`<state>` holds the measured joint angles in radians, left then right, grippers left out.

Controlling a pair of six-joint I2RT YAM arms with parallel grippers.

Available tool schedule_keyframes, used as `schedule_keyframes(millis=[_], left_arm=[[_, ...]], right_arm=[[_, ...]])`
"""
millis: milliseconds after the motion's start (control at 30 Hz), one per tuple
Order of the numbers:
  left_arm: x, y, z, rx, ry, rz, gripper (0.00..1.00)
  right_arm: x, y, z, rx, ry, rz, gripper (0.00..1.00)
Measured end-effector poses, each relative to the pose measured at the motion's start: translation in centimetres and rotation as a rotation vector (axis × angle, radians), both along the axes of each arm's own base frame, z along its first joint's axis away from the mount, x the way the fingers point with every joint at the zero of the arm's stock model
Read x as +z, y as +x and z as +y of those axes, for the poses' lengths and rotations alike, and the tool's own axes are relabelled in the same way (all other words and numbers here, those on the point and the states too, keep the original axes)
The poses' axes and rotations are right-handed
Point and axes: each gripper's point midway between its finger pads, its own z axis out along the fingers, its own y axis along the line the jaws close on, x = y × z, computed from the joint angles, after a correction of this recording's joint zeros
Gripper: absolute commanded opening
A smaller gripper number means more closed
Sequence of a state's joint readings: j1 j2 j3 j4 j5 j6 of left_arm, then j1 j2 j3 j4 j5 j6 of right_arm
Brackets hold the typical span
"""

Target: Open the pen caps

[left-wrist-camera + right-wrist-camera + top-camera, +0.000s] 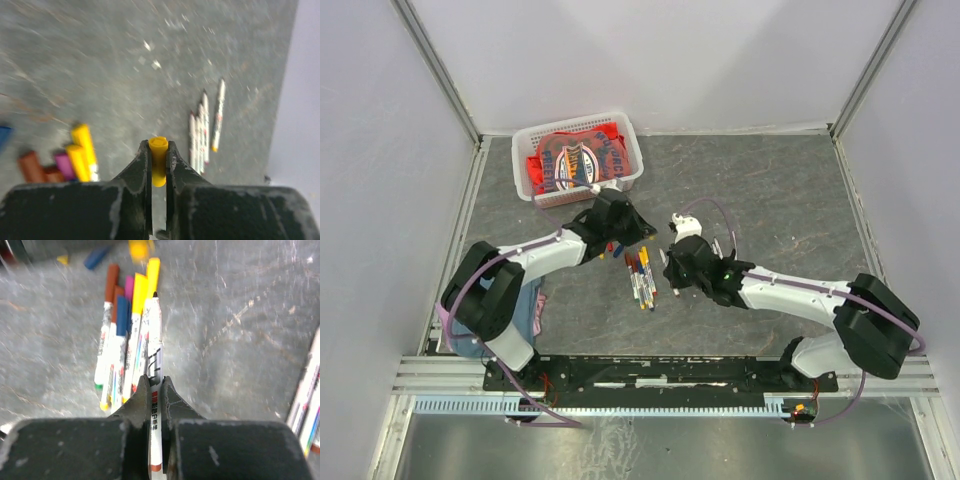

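Pen pile (641, 277): between the arms, pens side by side, long axes running near to far, coloured caps (141, 287) at the far end.
Right gripper (155, 387): just right of the pile, clamped on a bare white barrel (154, 340).
Left gripper (158, 152): just beyond the pile, pinching a yellow cap (158, 170); likely the nearer arm to the capped ends.

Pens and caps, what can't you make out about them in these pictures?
Top view: pen cluster too small to count.
Left wrist: yellow cap, lower end hidden in the left gripper; coloured caps blurred.
Right wrist: white pen, rear end hidden in the right gripper; side pens cut off at right edge.
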<state>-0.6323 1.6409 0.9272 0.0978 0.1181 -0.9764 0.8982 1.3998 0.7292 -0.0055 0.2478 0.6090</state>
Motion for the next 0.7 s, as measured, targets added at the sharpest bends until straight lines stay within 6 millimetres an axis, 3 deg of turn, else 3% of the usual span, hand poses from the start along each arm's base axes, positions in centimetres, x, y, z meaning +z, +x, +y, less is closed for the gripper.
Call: schedule_keyframes(millis=[100,200,400,500,700], left_arm=[[-0.1,1.9,2.7,0.088,0.099,-0.034,0.03],[0.1,2.5,4.9,0.135,0.169,-0.056,0.03],[2.4,2.5,5.7,0.136,0.189,-0.133,0.03],[2.1,2.4,6.4,0.15,0.224,-0.141,0.03],[0.0,2.0,9.1,0.2,0.364,-0.116,0.03]], right_arm=[[-0.7,-1.4,-1.0,0.01,-0.071,0.026,0.01],[-0.4,-1.8,-1.9,0.002,-0.088,0.031,0.01],[2.8,-2.2,-2.2,-0.011,0.0,-0.019,0.01],[3.2,-2.2,-2.5,-0.024,0.007,-0.031,0.01],[0.5,-1.5,-4.2,-0.073,-0.116,-0.002,0.01]])
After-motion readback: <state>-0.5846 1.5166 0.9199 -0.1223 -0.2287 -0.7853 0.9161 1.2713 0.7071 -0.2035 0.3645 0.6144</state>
